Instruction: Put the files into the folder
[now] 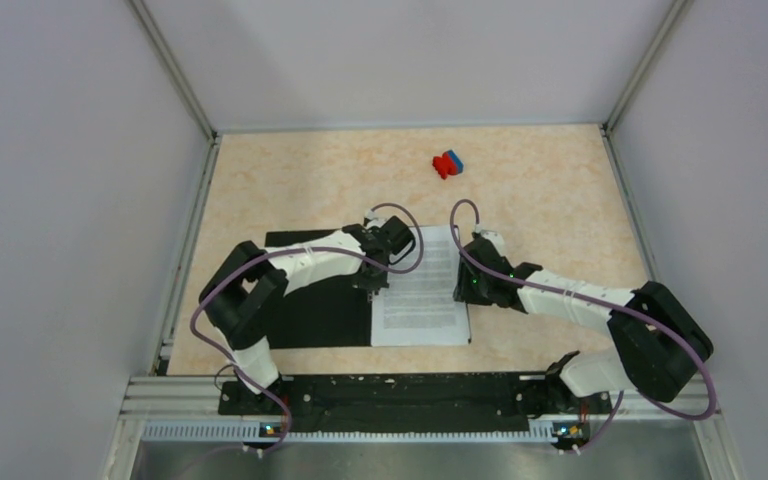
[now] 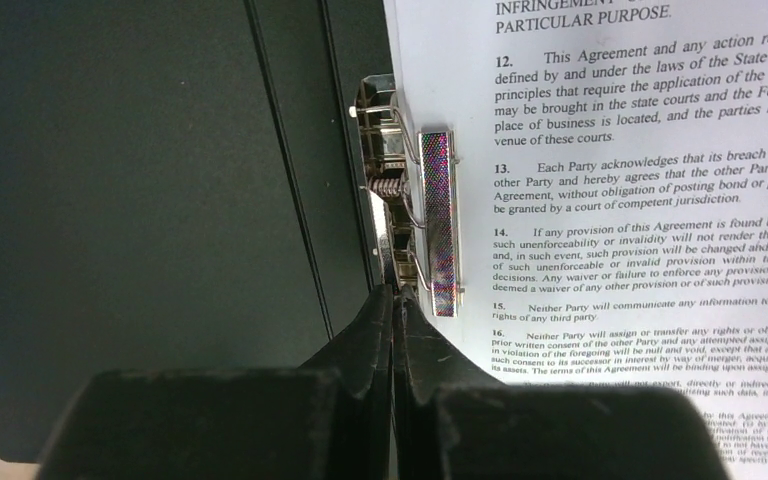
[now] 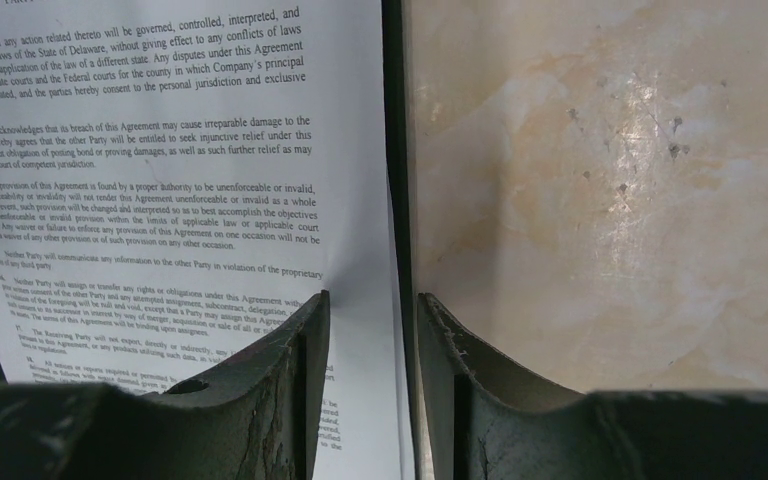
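Beige marbled table (image 1: 560, 190) (grey walls (image 1: 60, 200)); left hand (image 2: 392, 297) clenched, right hand (image 3: 372, 312) parted over files (image 3: 160, 150).

tabletop (image 1: 560, 205): beige marbled, faint sheen | left wall (image 1: 60, 200), back wall (image 1: 410, 60), right wall (image 1: 730, 150): plain pale grey panels | aluminium struts (image 1: 172, 65): run up both back corners | ribbed metal rail (image 1: 410, 432): along near edge | light: even, diffuse

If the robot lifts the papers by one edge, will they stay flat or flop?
Probably flop: the files are thin sheets, and their edge bows near the right gripper. They likely won't slide far, since the metal clip seems to pin their other edge.
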`<act>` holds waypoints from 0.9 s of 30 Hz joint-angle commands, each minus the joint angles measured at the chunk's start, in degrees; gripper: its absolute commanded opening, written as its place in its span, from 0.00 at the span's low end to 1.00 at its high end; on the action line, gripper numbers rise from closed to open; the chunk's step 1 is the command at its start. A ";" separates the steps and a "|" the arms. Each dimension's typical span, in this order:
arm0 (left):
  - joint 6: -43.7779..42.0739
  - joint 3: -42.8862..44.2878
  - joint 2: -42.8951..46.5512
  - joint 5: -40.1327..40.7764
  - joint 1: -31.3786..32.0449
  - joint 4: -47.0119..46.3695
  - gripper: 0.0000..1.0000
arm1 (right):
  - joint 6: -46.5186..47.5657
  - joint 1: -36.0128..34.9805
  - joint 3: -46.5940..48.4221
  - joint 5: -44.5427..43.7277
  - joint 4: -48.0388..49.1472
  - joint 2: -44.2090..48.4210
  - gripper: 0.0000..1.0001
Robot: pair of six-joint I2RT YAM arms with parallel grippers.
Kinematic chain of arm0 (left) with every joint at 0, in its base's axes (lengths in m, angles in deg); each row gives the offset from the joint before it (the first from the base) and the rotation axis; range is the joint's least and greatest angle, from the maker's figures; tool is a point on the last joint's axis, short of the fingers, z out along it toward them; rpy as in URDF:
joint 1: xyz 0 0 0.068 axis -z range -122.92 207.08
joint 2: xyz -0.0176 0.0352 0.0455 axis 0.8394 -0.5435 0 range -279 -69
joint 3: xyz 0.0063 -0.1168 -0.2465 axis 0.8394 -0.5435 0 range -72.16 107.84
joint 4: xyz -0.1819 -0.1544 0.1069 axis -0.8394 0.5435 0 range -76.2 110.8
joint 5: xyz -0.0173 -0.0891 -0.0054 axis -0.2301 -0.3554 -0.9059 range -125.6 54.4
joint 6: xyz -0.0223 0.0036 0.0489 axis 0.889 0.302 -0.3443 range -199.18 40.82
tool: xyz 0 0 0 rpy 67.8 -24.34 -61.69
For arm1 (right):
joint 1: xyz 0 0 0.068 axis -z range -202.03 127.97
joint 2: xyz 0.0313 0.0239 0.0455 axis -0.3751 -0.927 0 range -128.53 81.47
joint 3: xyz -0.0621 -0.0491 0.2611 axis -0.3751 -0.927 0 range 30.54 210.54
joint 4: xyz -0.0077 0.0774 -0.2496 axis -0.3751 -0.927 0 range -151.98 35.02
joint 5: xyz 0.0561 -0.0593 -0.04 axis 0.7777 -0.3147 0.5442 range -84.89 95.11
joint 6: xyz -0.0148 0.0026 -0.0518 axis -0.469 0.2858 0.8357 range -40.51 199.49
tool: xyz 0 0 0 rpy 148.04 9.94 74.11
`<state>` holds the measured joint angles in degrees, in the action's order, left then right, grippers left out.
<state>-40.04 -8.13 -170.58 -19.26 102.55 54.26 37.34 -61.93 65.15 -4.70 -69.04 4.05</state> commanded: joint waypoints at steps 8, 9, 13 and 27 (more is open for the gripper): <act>2.16 -5.21 -12.05 9.79 -0.07 -1.43 0.00 | 0.16 -0.01 -0.68 0.17 -0.82 -1.50 0.38; 2.23 -5.23 -12.17 9.71 0.17 -1.56 0.00 | 0.17 0.03 -0.69 0.14 -0.87 -1.33 0.38; 2.28 -5.57 -12.18 8.06 0.58 -2.53 0.00 | 0.18 0.00 -0.23 0.44 -1.24 -0.32 0.38; -2.01 -4.79 -9.52 -2.06 -0.08 -4.42 0.00 | -0.95 -0.36 6.04 15.20 6.07 13.22 0.40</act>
<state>-42.36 -7.28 -173.20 -8.18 104.43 53.15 38.85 -61.93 71.18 1.64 -71.80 14.34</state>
